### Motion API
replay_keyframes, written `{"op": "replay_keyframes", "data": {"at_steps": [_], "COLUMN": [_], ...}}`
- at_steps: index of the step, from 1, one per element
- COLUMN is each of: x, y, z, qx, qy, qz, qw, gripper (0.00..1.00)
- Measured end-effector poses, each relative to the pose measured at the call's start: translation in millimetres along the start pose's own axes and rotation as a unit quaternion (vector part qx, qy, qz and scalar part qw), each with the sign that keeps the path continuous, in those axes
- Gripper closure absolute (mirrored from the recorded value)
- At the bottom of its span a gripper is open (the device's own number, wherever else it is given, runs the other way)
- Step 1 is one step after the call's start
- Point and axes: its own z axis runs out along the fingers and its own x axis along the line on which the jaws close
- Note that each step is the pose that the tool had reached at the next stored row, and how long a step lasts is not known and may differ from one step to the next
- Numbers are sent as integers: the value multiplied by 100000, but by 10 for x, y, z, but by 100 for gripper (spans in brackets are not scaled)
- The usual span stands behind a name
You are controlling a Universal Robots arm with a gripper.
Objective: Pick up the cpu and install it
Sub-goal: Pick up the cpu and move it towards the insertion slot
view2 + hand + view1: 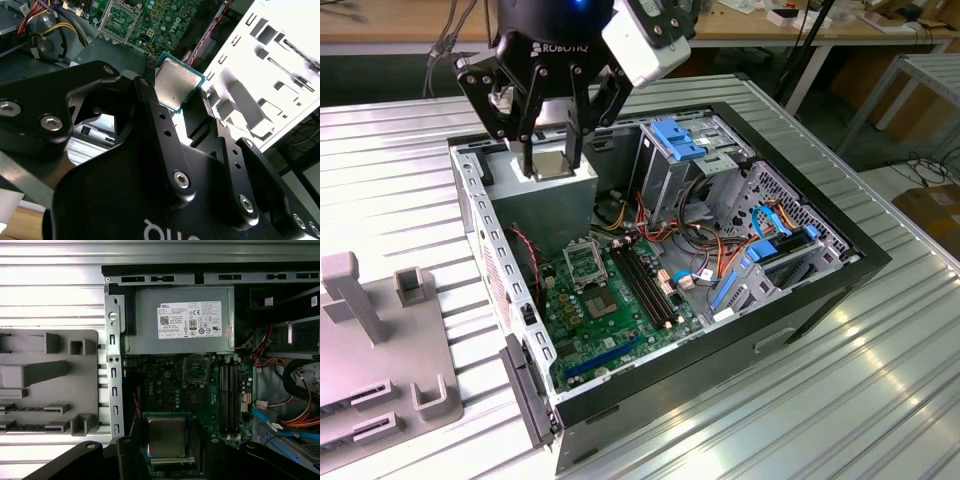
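Exterior view first: your gripper (552, 168) is up above the open pc case (840, 255), which lies on its side on the ribbed metal table (880, 380). The fingers (532, 148) are clamped on the cpu (552, 160), so the chip is in the air, lined up with the grey power supply (545, 210) at the case's far corner on the exterior view's left. Inside the case you've got the green motherboard (610, 310) with the socket (582, 262) close to the power supply, the long memory slots (645, 290) just beside that, a tangle of red, orange and yellow cables (705, 255), and a drive cage (678, 140) with blue latches on the far side. A grey fixture (380, 340) with upright posts and slots sits on the table at the exterior view's left, beside the case. Second wrist view: the cpu (175, 82) shows its metal lid, pinched by two opposite edges, with the socket (120, 20) well apart from it on the board. First wrist view: same grip, cpu (166, 436) lid-up over the motherboard (165, 390), and the socket (196, 371) lies between the chip and the power supply (180, 320).
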Motion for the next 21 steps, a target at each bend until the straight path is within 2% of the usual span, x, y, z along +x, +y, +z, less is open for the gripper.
{"op": "replay_keyframes", "data": {"at_steps": [4,13,21], "x": [-21,-149,-160], "y": [-10,-9,-8], "z": [3,4,4], "qx": [5,4,2], "qy": [1,2,1], "qz": [4,2,3], "qw": [100000,100000,100000], "gripper": [53,53,53]}}
